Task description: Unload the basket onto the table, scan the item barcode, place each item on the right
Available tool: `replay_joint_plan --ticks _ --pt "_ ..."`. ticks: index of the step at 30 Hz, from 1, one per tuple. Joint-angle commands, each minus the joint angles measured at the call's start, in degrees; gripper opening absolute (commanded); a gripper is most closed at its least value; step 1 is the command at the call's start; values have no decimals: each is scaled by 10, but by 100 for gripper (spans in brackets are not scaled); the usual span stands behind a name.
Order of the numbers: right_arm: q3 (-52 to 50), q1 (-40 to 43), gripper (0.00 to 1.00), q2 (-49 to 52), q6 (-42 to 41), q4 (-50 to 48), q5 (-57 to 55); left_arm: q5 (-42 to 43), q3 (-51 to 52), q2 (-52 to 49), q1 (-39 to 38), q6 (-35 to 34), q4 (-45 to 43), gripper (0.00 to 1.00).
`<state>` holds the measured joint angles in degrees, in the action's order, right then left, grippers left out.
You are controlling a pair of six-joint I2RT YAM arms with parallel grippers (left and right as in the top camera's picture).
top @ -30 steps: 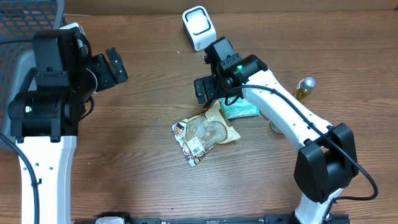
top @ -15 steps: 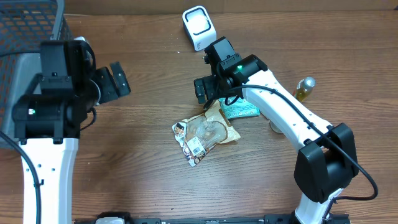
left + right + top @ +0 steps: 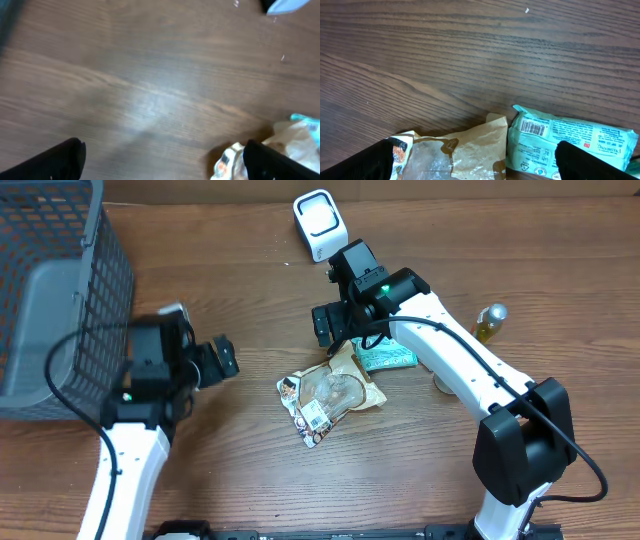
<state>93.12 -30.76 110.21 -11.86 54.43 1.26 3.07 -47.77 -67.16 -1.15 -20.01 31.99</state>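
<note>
A crinkled brown and clear snack bag (image 3: 330, 392) lies mid-table with a white barcode label (image 3: 318, 418) facing up. A teal packet (image 3: 386, 358) sits against its right side, its barcode (image 3: 534, 128) showing in the right wrist view. The white scanner (image 3: 318, 222) stands at the back. My right gripper (image 3: 335, 328) hovers open just above the bag's (image 3: 465, 150) far edge, holding nothing. My left gripper (image 3: 220, 360) is open over bare wood to the left of the bag (image 3: 227, 161), also holding nothing.
A dark mesh basket (image 3: 50, 300) fills the back left corner. A small yellow bottle (image 3: 490, 320) stands at the right, behind the right arm. In the left wrist view the scanner's (image 3: 287, 4) edge shows at the top right.
The left arm has swung down and right from the basket toward the bag, its gripper still open. The right arm and the items have not moved.
</note>
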Motion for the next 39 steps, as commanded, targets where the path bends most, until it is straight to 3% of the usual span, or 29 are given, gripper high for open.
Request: replay_joint_plan --ticks 1,10,25,33,39 --pt "-3 3 100 1 -2 -3 1 30 88 33 -4 -16 -69 100" --pt "-3 3 100 1 -2 -3 1 30 264 76 -4 -45 -274 100" --pt "-3 3 100 1 -2 -3 1 24 347 85 -4 -44 -372 99" --pt "-3 3 100 1 -2 -3 1 30 420 85 -4 -45 -494 100" --pt "-3 3 100 1 -2 -3 1 30 463 97 -4 -44 -513 99"
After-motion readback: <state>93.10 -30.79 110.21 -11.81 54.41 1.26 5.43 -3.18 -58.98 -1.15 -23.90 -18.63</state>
